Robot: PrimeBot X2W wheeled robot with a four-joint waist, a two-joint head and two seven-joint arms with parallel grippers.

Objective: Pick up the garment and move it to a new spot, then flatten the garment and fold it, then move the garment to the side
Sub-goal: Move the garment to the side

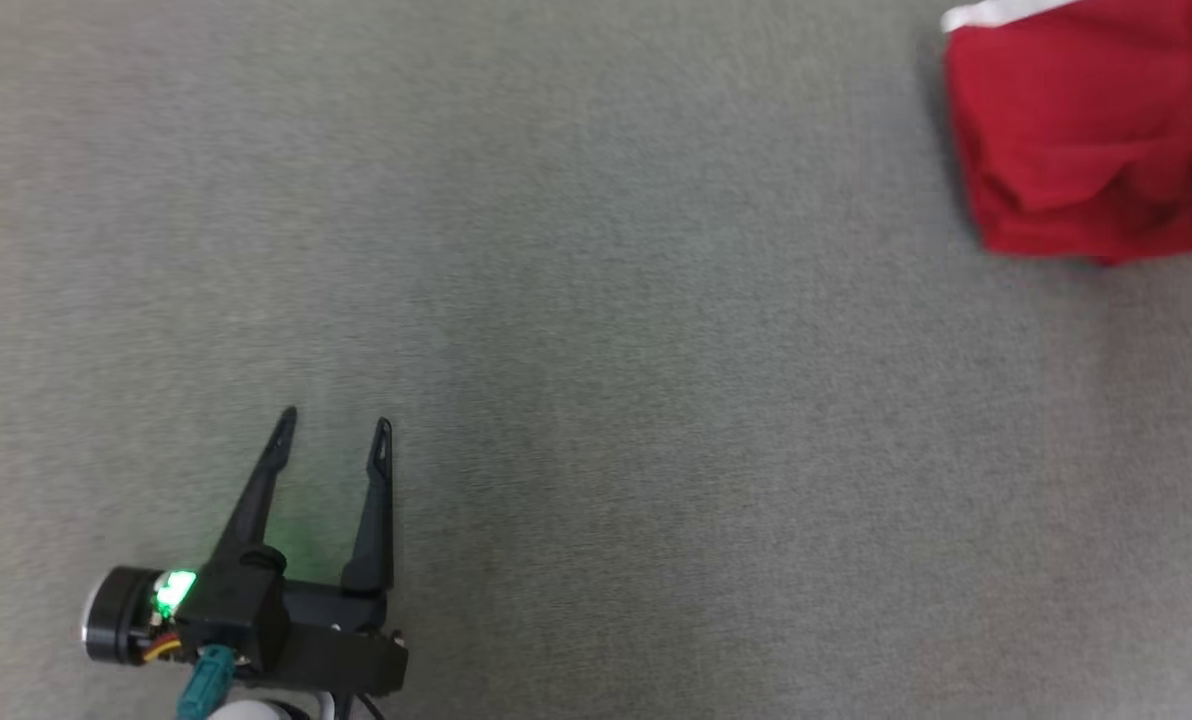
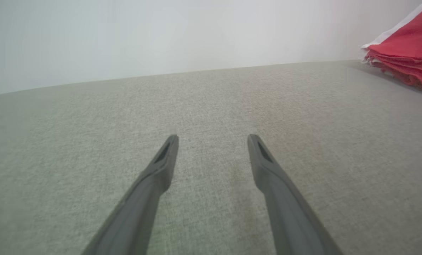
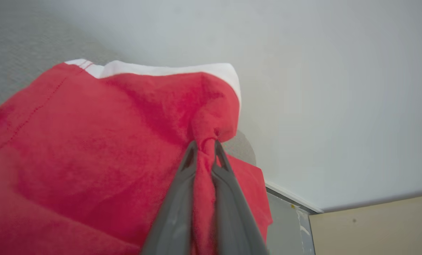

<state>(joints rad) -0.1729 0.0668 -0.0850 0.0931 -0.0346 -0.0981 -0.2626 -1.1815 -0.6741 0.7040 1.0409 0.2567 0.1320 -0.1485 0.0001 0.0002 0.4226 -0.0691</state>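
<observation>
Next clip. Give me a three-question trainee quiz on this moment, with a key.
1. True or false: the left gripper is shut on the red garment.
2. Which one pinches a bunched fold of the red garment? A) left gripper B) right gripper C) neither
3. Fill in: the left gripper's jaws stand ____, with nothing between them.
Key: 1 false; 2 B; 3 open.

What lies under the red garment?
The grey fabric surface reaches under the red garment at its edges; anything beneath its folded layers is covered. The right gripper pinches a fold.
</observation>
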